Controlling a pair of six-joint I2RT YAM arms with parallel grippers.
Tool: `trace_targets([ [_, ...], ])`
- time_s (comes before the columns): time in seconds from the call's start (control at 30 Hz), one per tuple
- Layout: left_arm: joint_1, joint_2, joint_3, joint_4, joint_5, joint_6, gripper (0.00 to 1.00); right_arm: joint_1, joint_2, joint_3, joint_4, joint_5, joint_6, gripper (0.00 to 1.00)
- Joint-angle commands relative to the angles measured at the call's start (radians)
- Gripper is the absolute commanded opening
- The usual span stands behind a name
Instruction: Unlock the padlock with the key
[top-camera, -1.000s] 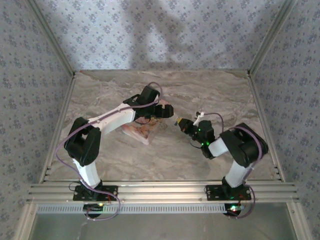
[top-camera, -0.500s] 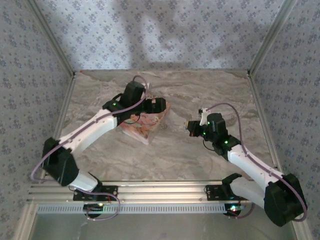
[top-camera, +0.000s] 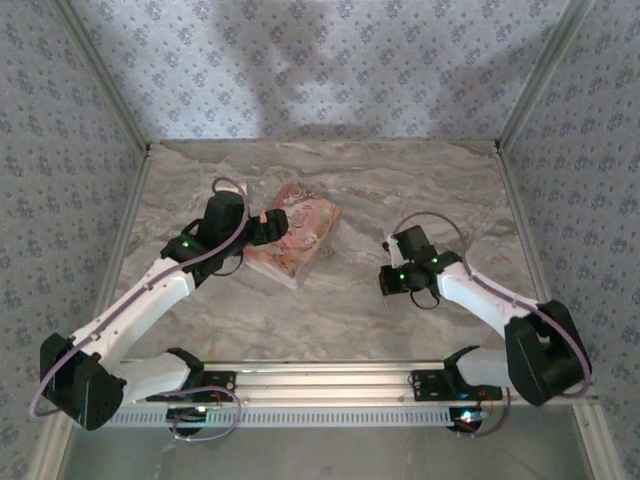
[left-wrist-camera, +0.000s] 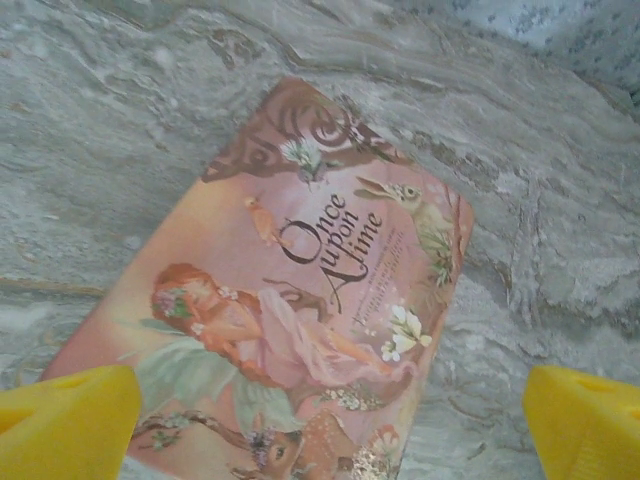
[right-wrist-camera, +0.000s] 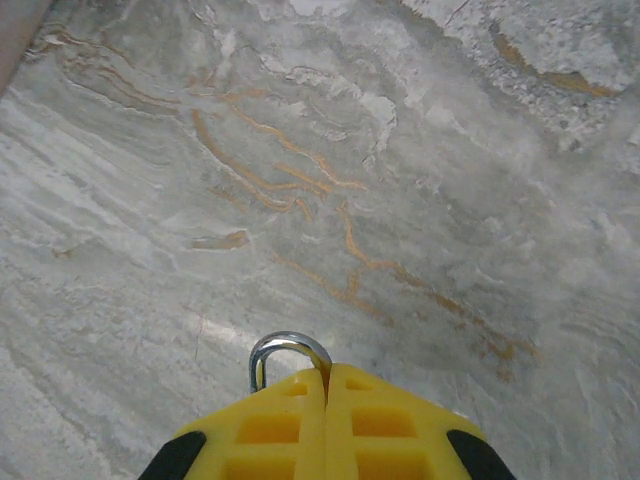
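**Right of the pink box: padlock in a clenched pincer, shackle end showing**

Right of the pink box (left-wrist-camera: 300, 300), and well apart from it, my right pincer (right-wrist-camera: 326, 372) is clenched. Its yellow fingers are pressed flat together above the marble worktop (right-wrist-camera: 450, 150). A bright steel loop stands out just past the fingertips, and I judge it to be the shackle of the padlock (right-wrist-camera: 290, 340). The lock body is hidden by the fingers. I cannot tell whether the shackle is seated or sprung, nor how much of the body I hold.

Over the pink box, my left pincer (left-wrist-camera: 328, 425) is released. Its fingers are spread wide to either side of the pictured lid and grasp nothing.

Handling, by my assessment:

- **Weight:** small but dense. One pincer should carry it easily.
- **Stiffness:** rigid metal with no give, so the pads cannot mould to it and the hold depends on friction alone.
- **Slip:** the shackle is round and polished, which makes it a poor place to hold. The lock would likely pivot there under a turning load.
- **Fragility:** the lock itself is robust. The key is the weaker part and may bend if forced off-axis.
- **Recommended hold:** across the two flat sides of the body. This leaves the keyway face open and the shackle free to lift.
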Motion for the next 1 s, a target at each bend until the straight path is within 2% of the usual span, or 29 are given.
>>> trace_targets([
  [0.0,0.021,-0.041,-0.012,-0.025,-0.030,-0.010,0.98,0.006,0.073,0.054,-0.001,-0.020,-0.030,0.00],
  [0.13,0.044,-0.067,-0.018,-0.039,-0.033,-0.009,0.98,0.002,0.139,0.075,0.044,-0.045,-0.022,0.01],
  [0.23,0.063,-0.087,-0.024,-0.040,-0.033,-0.011,0.98,-0.008,0.170,0.086,0.066,-0.067,-0.017,0.13],
  [0.3,0.077,-0.100,-0.024,-0.045,-0.032,-0.011,0.98,-0.016,0.172,0.097,0.060,-0.072,-0.018,0.17],
  [0.47,0.121,-0.132,-0.013,-0.056,-0.031,-0.003,0.98,-0.047,0.097,0.119,0.037,-0.065,-0.032,0.33],
  [0.6,0.171,-0.150,-0.005,-0.057,-0.036,0.024,0.98,-0.101,0.008,0.137,0.014,-0.050,-0.052,0.37],
  [0.7,0.221,-0.168,-0.011,-0.052,-0.081,0.062,0.98,-0.156,-0.068,0.136,0.018,-0.008,-0.068,0.44],
  [0.77,0.258,-0.183,-0.033,-0.032,-0.128,0.099,0.98,-0.199,-0.120,0.130,0.033,0.033,-0.079,0.53],
  [0.83,0.298,-0.197,-0.069,0.003,-0.187,0.145,0.98,-0.246,-0.177,0.103,0.075,0.080,-0.098,0.66],
  [0.97,0.342,-0.225,-0.178,0.115,-0.325,0.232,0.98,-0.341,-0.271,0.015,0.189,0.184,-0.115,0.87],
])
